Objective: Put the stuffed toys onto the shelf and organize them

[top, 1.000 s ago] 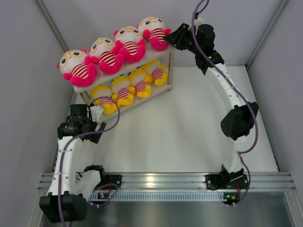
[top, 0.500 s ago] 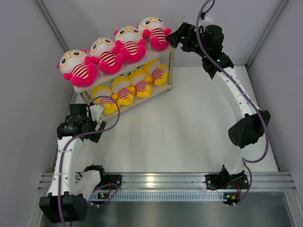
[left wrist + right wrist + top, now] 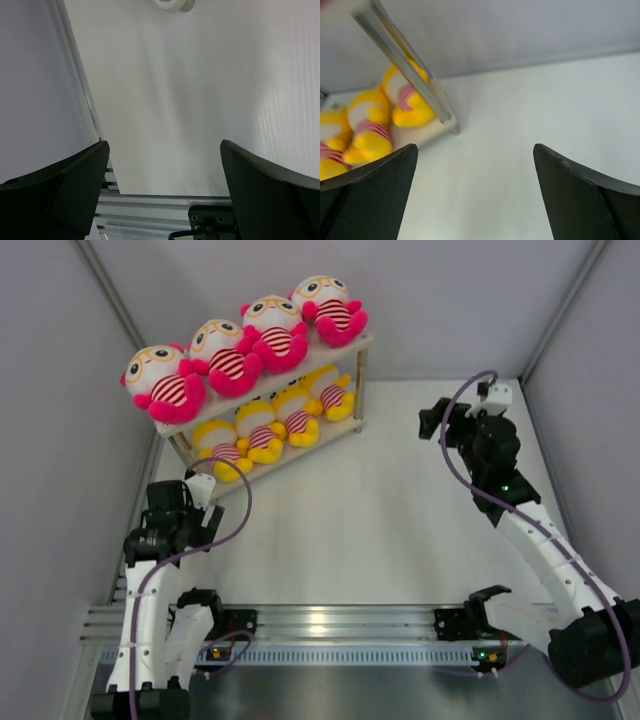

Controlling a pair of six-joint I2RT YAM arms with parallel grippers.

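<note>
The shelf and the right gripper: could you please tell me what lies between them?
Only bare white table lies between the right gripper and the shelf, as the top external and right wrist views show.

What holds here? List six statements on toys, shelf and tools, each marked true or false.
1. Four pink toys sit on the shelf's top board. True.
2. Four yellow toys sit on its lower board. True.
3. The shelf has three boards. False: two.
4. The right tool is open and empty. True.
5. It touches the shelf. False: it hangs well clear of it.
6. The left tool grips a yellow toy. False: the left tool is open and empty.
</note>
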